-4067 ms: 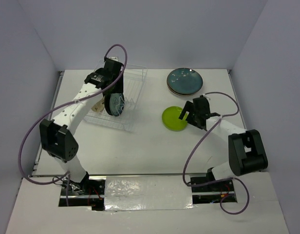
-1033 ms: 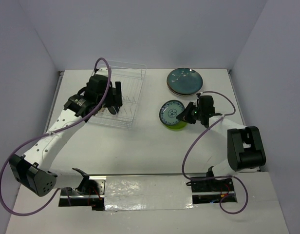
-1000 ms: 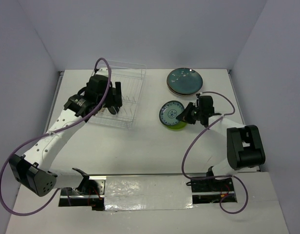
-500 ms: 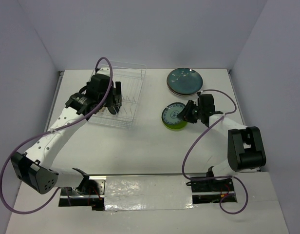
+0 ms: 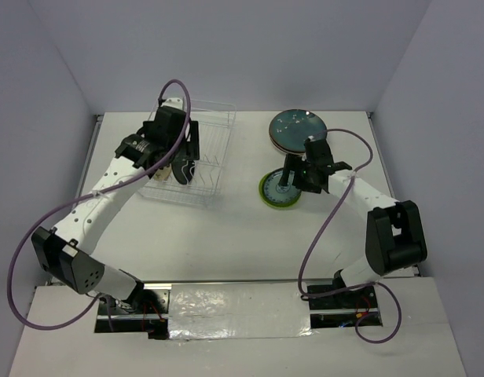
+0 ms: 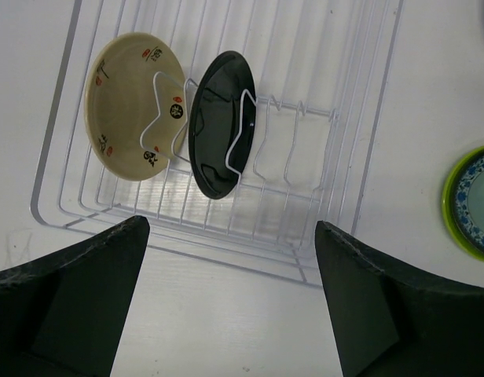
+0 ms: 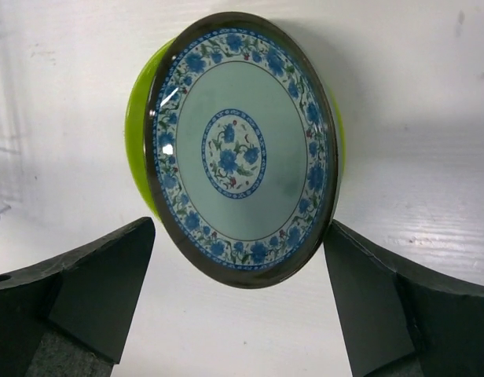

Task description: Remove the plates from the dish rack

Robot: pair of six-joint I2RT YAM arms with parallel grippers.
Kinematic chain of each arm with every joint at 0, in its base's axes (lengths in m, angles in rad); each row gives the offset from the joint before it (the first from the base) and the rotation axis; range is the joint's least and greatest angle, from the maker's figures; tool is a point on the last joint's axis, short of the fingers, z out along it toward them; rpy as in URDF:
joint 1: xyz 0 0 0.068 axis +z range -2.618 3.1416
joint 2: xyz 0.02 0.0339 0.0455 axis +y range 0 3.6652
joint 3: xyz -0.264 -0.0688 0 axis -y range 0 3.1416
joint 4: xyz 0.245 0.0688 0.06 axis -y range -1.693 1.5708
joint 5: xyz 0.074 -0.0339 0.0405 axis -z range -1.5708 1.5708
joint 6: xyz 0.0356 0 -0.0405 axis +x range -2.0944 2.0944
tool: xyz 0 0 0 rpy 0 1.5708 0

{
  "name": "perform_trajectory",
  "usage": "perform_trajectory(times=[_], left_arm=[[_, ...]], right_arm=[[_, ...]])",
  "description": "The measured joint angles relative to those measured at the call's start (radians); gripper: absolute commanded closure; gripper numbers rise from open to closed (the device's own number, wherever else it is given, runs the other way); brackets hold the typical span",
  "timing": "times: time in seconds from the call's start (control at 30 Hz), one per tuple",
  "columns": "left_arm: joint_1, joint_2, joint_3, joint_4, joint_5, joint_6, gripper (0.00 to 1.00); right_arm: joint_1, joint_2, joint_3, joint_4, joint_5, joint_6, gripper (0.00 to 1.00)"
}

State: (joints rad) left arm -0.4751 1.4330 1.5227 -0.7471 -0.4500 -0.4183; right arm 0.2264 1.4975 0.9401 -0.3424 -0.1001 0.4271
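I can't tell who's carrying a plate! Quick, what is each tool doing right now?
Left tool: open, holding nothing, over the dish rack.
Right tool: open, holding nothing, over the blue patterned plate.

Your right gripper (image 7: 240, 236) stood spread wide, both fingers above the blue patterned plate (image 7: 242, 149). That plate lay on the lime green plate (image 7: 137, 149), green rim peeking out left, on the white table (image 7: 415, 94).

A blue-floral plate (image 7: 242, 149), lime green plate (image 7: 137, 137), tan plate (image 6: 120, 110) with red-black marks, black plate (image 6: 214, 129), white rack (image 6: 305, 47)
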Motion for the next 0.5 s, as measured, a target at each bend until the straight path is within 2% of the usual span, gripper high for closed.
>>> perform_trajectory(times=[0.13,0.5], left_arm=[[0.005,0.040,0.034,-0.002,-0.010,0.002,0.00],[0.098,0.172,0.056,-0.008,0.002,0.024,0.00]], right_arm=[[0.046,0.032,0.047,-0.027,0.034,-0.034,0.05],[0.047,0.051,0.047,-0.097,0.097,-0.061,0.04]])
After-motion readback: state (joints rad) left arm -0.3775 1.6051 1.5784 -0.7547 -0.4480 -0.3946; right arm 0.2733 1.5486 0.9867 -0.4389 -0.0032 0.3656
